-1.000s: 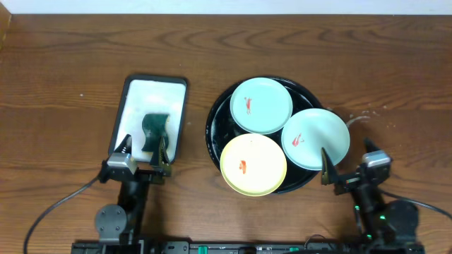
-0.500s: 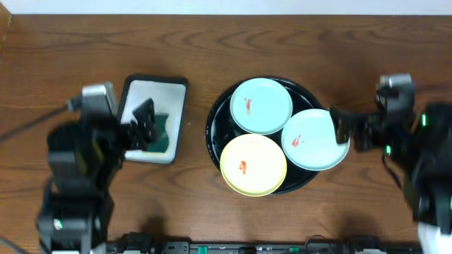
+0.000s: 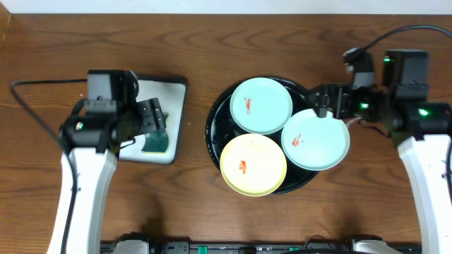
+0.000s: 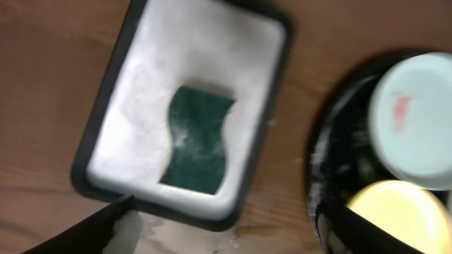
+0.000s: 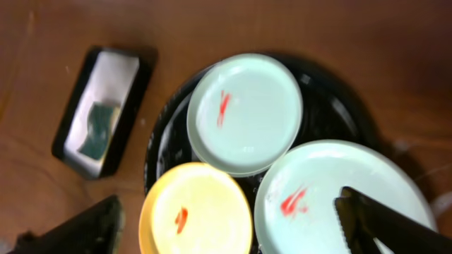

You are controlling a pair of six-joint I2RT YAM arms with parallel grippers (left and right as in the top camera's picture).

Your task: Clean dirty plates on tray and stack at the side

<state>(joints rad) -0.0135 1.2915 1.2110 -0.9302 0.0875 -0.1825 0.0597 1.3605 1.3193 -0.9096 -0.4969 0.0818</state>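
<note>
The round black tray [image 3: 215,128] holds three dirty plates, each with a red smear: a mint one at the back [image 3: 261,106], a mint one at the right [image 3: 316,139] and a yellow one at the front [image 3: 253,165]. My left gripper [image 3: 151,120] is open and empty, hovering over the white rectangular tray. My right gripper [image 3: 328,104] is open and empty, above the right mint plate's back edge. In the right wrist view the open gripper [image 5: 226,227] frames the yellow plate [image 5: 198,212] and right mint plate [image 5: 332,197]. The left wrist gripper [image 4: 233,236] is open above the white tray.
A white rectangular black-rimmed tray [image 3: 145,95] at the left holds a dark green sponge [image 3: 157,143], which also shows in the left wrist view [image 4: 198,141]. Dark wood tabletop [image 3: 212,49] surrounds both trays. Small wet spots lie right of the black tray.
Both arms have moved back from the table's front edge. The left now hovers over the white tray, the right over the black tray's right side. Plates have not moved.
</note>
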